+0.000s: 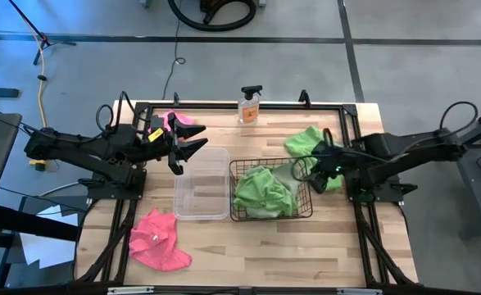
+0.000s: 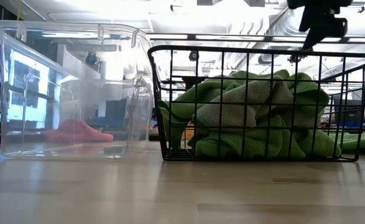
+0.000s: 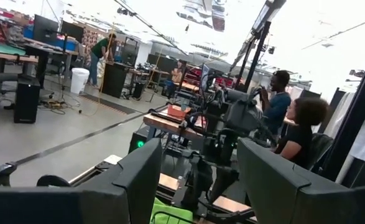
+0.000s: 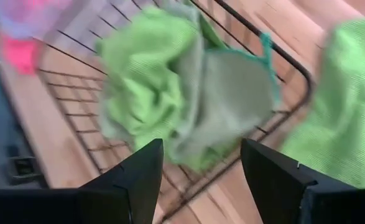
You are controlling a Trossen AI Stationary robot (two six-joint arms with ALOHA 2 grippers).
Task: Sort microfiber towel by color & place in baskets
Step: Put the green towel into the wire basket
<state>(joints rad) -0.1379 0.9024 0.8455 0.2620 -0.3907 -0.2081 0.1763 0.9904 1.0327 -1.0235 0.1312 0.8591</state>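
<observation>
green towels [image 4: 170,93] motion-blurred, pink towel [image 2: 76,132] behind tub [image 2: 70,87]

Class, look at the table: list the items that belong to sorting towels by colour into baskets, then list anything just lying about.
Belongs to the job:
- clear plastic tub, empty
- black wire basket holding green towels
- green towel on the table beside the basket
- pink towel on the table
- pink towel by the left gripper

Just lying about:
- spray bottle
</observation>
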